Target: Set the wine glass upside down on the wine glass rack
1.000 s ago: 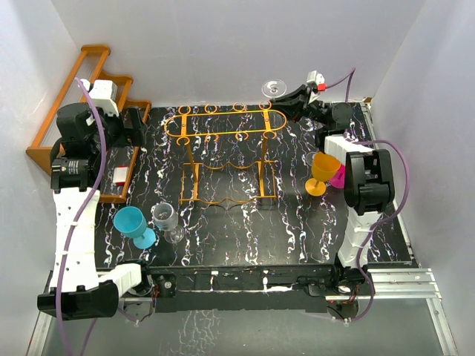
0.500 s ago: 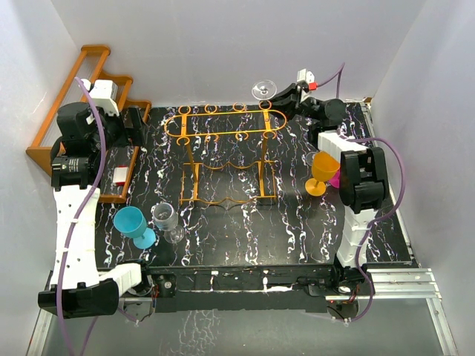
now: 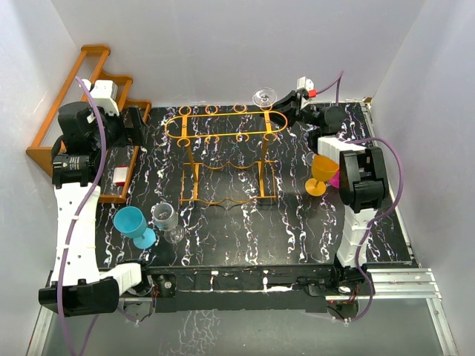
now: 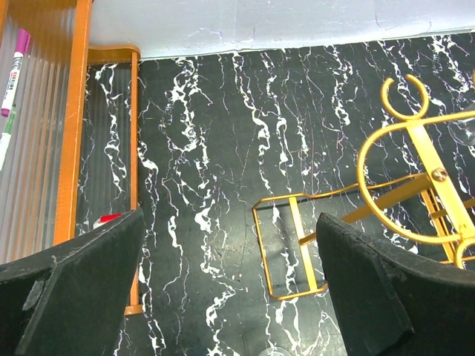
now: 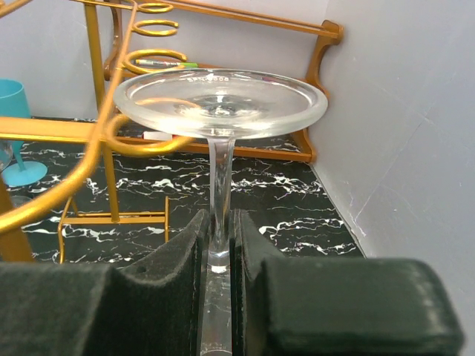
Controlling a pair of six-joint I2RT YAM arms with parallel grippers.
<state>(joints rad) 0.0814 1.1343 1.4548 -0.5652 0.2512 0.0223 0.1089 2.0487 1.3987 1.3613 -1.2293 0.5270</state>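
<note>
We are noting the right gripper clamping the wine glass by its stem, foot upward, at the wine glass rack's far right end. Left gripper is hovering off the rack's left end, jaws apart.

overhead and wrist views, shared rack

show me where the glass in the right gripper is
Top view, upper part, just right of centre: the wine glass, stem in the right gripper, is beside the right end of the gold wire rack.
</note>
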